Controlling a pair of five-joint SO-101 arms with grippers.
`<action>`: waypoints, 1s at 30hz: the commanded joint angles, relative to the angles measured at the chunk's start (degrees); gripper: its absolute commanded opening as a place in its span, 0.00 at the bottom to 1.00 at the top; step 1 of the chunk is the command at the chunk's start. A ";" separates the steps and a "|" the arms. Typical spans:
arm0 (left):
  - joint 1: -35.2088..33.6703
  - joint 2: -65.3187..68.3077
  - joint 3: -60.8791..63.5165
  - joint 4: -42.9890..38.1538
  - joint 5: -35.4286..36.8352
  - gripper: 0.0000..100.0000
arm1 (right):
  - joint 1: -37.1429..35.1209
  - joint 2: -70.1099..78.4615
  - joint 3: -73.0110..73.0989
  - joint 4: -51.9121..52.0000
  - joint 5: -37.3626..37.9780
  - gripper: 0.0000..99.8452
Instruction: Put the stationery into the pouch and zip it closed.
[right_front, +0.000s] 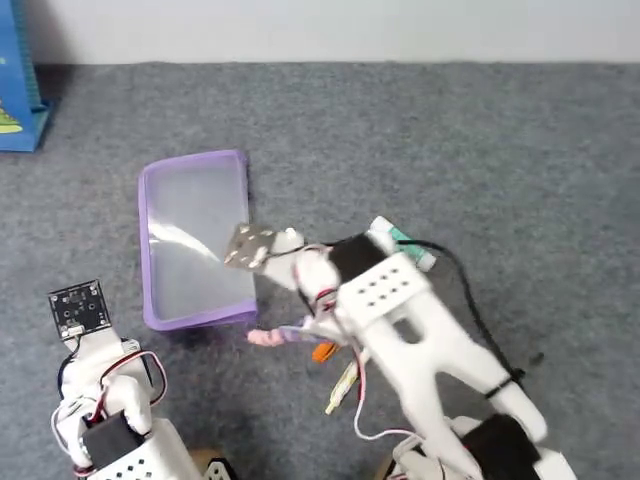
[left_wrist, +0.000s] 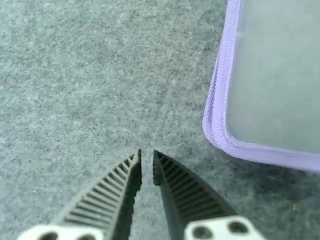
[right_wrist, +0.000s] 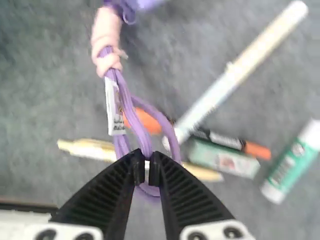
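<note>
Currently zip step, by my judgement. My right fingers pinch purple pull loop by pouch near edge, arm stretched low over stationery lying loose on carpet. Left fingers nearly pressed together, holding nothing, just beside pouch corner. Next: steady pull along zip line, left staying still beside pouch.

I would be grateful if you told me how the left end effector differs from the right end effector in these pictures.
The left end effector is shut on nothing, while the right end effector is shut on a purple loop. The left end effector is over bare grey carpet beside the purple pouch; the right end effector is over a white pen and an orange-tipped marker. Both have black ribbed fingers.
</note>
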 joint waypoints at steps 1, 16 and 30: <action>-0.35 -0.62 -0.75 -1.49 0.18 0.05 | 7.08 -3.38 -3.60 3.38 4.04 0.01; -0.35 -0.62 -0.75 -1.58 0.18 0.05 | 12.00 -3.82 -4.22 6.90 0.44 0.21; -0.26 -0.62 -0.75 -1.58 0.18 0.05 | -10.51 5.14 3.78 -11.56 -9.85 0.21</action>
